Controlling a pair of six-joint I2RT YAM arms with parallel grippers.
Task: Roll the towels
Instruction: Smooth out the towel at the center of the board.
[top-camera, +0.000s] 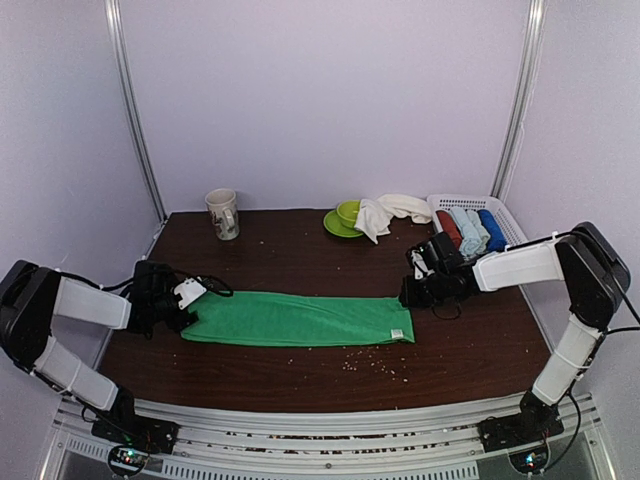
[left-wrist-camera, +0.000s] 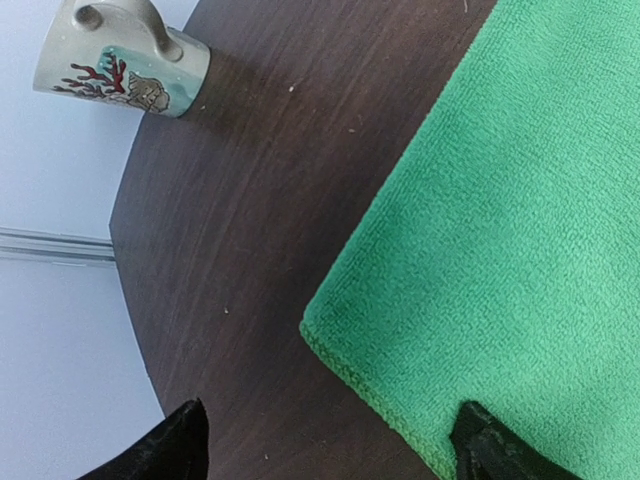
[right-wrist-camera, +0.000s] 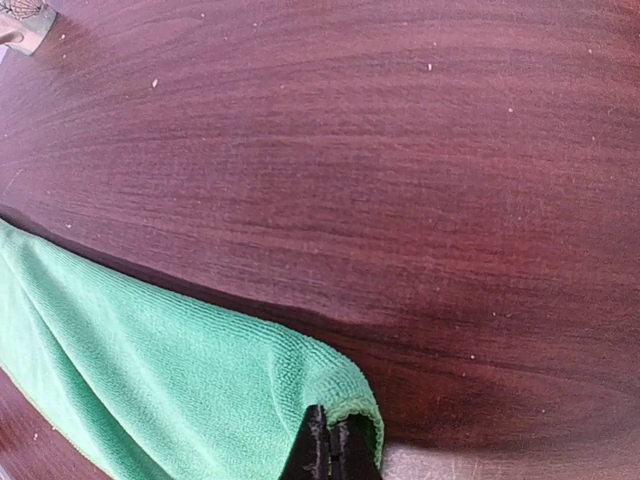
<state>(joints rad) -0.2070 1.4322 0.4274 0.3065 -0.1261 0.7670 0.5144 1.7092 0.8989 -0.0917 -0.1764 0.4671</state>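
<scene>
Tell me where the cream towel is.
In the top view, the cream towel lies bunched at the far edge of the table, right of centre, draped against the green bowl on its left, with the white basket just to its right.

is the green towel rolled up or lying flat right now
Flat, not rolled: the green towel lies as one long strip on the table, no coil at either end.

Left arm (top-camera: 90, 303) and right arm (top-camera: 515, 267): white link shells, black joint housings, black bases (top-camera: 135, 432) with small indicator lights. Left end effector (top-camera: 186, 312), right end effector (top-camera: 410, 297): black, with tapered black fingers (left-wrist-camera: 185, 445); loose black cables (top-camera: 215, 287) at wrists.
</scene>
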